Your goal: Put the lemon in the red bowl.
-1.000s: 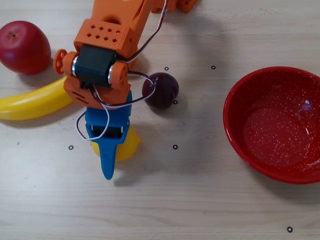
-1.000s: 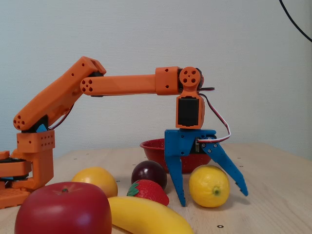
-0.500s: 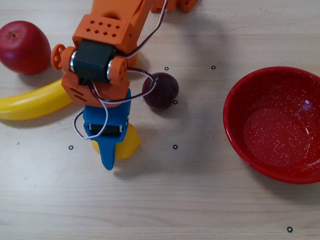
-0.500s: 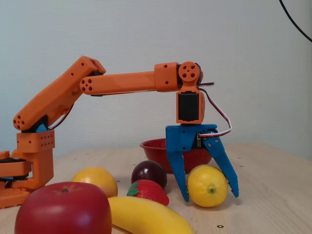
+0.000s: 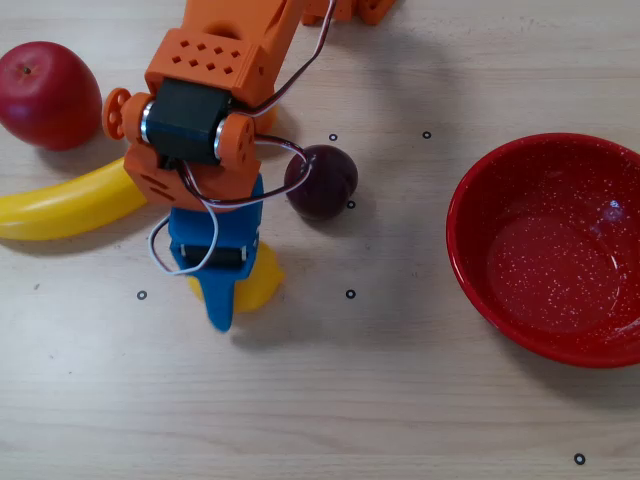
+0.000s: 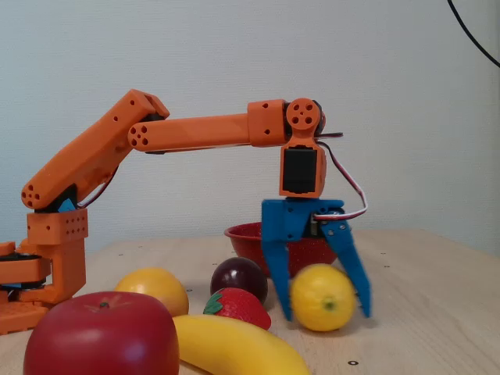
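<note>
We saw the lemon on the table, pinched between the blue fingers of the gripper, jaws closed onto both its sides. The plum sat just beside the wrist, and the red bowl stood well apart, empty.
</note>
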{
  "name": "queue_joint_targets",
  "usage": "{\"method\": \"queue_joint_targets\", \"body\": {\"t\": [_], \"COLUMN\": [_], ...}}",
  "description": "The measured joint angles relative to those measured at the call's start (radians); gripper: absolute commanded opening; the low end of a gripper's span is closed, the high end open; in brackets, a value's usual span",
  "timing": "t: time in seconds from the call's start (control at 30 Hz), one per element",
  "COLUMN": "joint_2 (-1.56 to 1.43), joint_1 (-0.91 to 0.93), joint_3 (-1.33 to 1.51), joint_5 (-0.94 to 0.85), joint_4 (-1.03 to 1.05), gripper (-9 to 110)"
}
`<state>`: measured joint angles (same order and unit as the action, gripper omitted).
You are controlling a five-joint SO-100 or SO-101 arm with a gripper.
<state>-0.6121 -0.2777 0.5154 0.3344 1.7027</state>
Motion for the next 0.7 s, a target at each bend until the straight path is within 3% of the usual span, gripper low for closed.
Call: {"method": "queue_joint_targets", "body": {"t": [0.47,0.7], "joint_2": [-0.459,-0.657], "joint_1": [0.018,0.184], "joint_3": [0.229,0.325], "joint_5": [-0.071,-0.172], "joint_4": [0.098,0.1], "gripper": [0,0]}}
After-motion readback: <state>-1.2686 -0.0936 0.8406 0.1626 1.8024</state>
